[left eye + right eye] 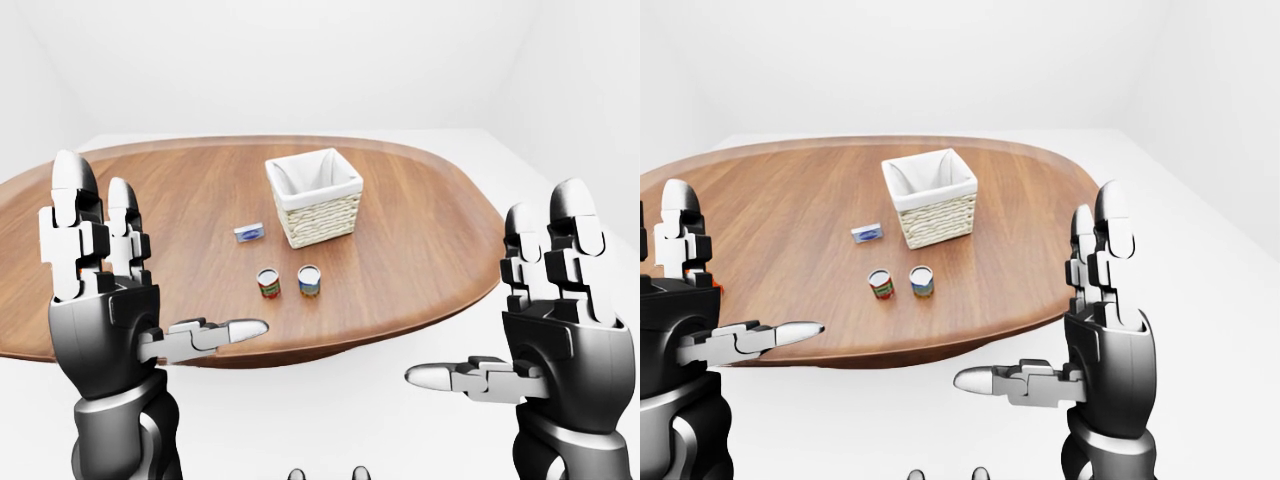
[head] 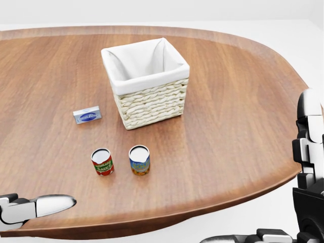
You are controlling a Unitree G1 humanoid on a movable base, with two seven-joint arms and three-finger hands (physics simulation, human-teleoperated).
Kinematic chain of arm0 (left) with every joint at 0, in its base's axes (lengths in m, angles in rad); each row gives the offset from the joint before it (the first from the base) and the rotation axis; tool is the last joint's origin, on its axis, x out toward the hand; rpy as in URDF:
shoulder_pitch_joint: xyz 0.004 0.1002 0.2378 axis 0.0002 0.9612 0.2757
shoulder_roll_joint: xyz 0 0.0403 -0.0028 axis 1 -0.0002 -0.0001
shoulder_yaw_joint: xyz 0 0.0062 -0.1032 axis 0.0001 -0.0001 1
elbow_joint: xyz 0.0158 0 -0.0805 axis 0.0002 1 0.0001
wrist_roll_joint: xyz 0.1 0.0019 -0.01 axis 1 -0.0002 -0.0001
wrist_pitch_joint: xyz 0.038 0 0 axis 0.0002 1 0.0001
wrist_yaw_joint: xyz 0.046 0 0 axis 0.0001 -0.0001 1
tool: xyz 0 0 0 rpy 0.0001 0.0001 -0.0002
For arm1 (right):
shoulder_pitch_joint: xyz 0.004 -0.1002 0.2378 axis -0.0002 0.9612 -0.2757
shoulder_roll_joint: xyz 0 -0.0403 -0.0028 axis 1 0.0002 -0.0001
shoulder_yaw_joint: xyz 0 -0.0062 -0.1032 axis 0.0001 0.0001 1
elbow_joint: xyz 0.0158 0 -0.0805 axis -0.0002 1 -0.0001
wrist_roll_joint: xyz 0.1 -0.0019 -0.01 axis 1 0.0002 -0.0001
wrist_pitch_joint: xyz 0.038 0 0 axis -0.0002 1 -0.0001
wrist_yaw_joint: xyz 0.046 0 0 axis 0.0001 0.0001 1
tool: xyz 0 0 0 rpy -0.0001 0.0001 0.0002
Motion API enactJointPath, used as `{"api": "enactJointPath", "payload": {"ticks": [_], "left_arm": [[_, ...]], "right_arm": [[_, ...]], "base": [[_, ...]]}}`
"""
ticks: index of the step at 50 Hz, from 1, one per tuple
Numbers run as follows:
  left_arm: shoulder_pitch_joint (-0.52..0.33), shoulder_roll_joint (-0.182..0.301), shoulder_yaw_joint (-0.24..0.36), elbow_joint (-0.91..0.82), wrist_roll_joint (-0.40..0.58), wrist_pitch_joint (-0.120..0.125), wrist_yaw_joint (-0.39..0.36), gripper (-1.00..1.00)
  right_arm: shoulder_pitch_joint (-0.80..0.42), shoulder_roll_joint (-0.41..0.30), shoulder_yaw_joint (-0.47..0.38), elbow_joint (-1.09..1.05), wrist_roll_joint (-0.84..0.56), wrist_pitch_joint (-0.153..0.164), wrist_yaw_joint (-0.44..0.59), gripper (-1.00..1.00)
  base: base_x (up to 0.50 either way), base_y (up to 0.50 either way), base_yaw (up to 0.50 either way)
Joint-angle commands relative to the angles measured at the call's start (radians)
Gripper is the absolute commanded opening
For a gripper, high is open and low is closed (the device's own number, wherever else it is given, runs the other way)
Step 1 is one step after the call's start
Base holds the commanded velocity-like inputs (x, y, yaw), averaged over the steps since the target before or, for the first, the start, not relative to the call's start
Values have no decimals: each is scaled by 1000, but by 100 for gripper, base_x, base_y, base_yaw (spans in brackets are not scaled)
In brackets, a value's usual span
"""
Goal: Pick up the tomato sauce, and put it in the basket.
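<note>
Two hands up near the bench's (image 2: 243,101) lower edge, nothing in either. Left hand (image 1: 105,300) at the left of the left-eye view, fingers (image 1: 75,215) straight up and spread, thumb poking out sideways. Right hand (image 1: 555,320) same deal at the right, fingers apart, thumb pointing left. Both well short of the cans.

Sauce can (image 2: 102,161), red label, standing upright on the wood, lower left of centre in the head view. Second can (image 2: 139,160), blue label, just beside it on the right, not touching. Basket (image 2: 152,104) above both, wicker with a white liner, a gap between it and the cans. Small blue box (image 2: 87,115) lying flat, left of the basket.
</note>
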Motion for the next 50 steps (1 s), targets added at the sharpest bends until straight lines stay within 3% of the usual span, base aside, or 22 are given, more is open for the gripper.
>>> {"api": "enactJointPath", "payload": {"ticks": [1,50], "left_arm": [[6,-7,9,5,-78,0,-54,100],[6,-6,3,14,-69,0,-53,100]], "right_arm": [[-4,-1,0,0,1,0,-2,100],[4,8,6,0,-7,0,4,100]], "base": [[31,0,0],[30,0,0]]}}
